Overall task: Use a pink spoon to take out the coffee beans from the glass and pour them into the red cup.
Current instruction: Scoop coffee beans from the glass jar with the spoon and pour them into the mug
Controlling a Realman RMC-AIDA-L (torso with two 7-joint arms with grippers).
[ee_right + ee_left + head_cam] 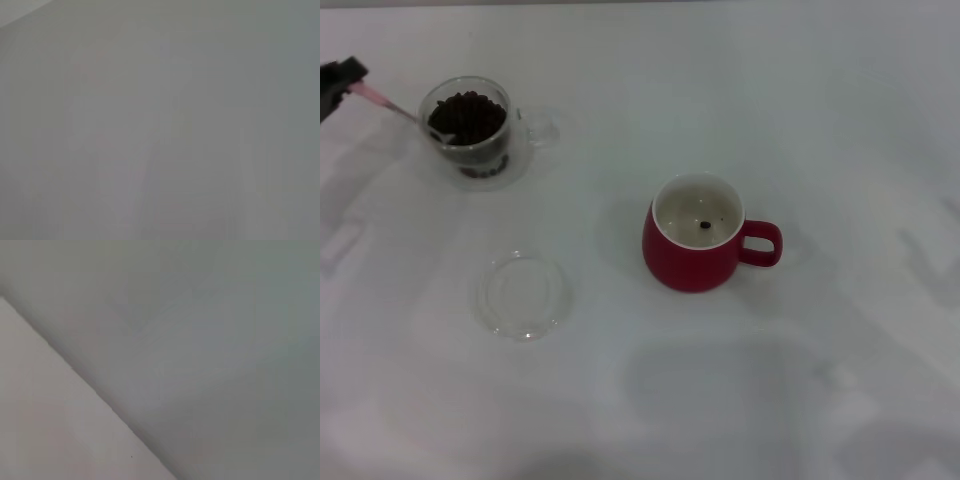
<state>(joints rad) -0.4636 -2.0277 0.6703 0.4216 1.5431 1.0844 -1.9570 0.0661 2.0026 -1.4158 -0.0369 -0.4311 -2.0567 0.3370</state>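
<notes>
Left gripper (340,82) sits at the far left edge of the head view, pinching the pink spoon (395,108) by the end of its handle. Only a dark bit of the gripper shows.

The spoon angles down to the right, its metal bowl over the rim and into the glass (470,130), resting in or on the coffee beans (468,116). The glass is nearly full. I can't tell whether the bowl is loaded.

Nearer the robot, well apart from the glass, a shallow clear glass dish (522,294) lies flat on the white table (820,400), not involved.

The red cup (697,245) stands upright near centre, handle pointing right, with one bean (705,225) on its white floor.

Right gripper is not in view, so I can't tell its state. Both wrist views show only blank grey, no use.

Step in hand, as I judge it: scooping from the glass. The transfer has barely begun, given one bean in the cup against a full glass.

Next move needs: dig under the beans, lift with the bowl level, clear the rim without snagging it, carry right across the table to the cup, then roll the wrist to tip over the opening. Main risk is beans rolling off in transit.
</notes>
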